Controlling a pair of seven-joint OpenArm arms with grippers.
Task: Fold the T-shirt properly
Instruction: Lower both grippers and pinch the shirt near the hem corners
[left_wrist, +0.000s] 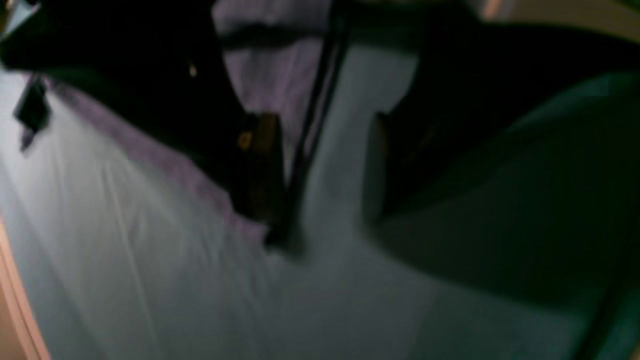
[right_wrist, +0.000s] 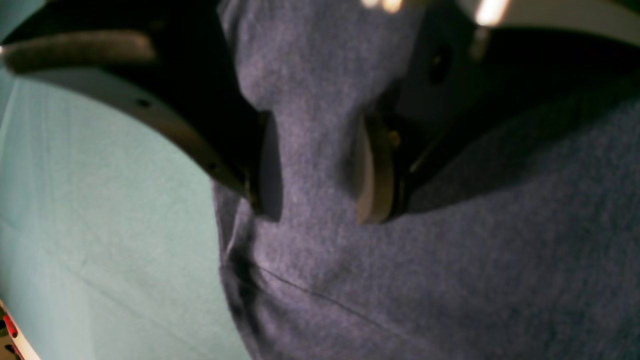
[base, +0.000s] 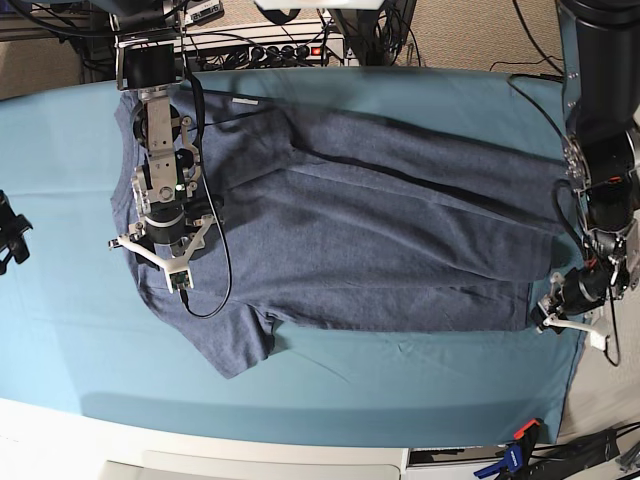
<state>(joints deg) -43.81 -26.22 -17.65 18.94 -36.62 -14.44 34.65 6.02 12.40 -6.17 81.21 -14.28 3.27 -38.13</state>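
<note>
Teal cloth is covering the whole surface (base: 60, 290) in the base view, and the T-shirt (base: 370, 240) is lying spread across it, shoulders toward the left edge and hem toward the right edge, with one long fold already turned over along the far side. My right end effector (base: 182, 283) is pointing down onto the shoulder end near the left edge, forearm reaching in from the far edge. My left end effector (base: 560, 318) is hanging low at the hem near the right edge, arm nearly vertical.

Right wrist view: the right end effector (right_wrist: 315, 170) is hovering part open above the navy T-shirt (right_wrist: 450, 280), cloth showing through the gap.

Left wrist view: it is blurring badly. The left end effector (left_wrist: 325, 170) is standing apart, pale cloth showing in the gap, with a thin T-shirt (left_wrist: 280, 75) edge running just beside one finger; I am judging nothing is gripped.

The fabric looks soft, light and limp, so I am expecting sag and drag; hem corner and shoulder seam seem the best holds.
</note>
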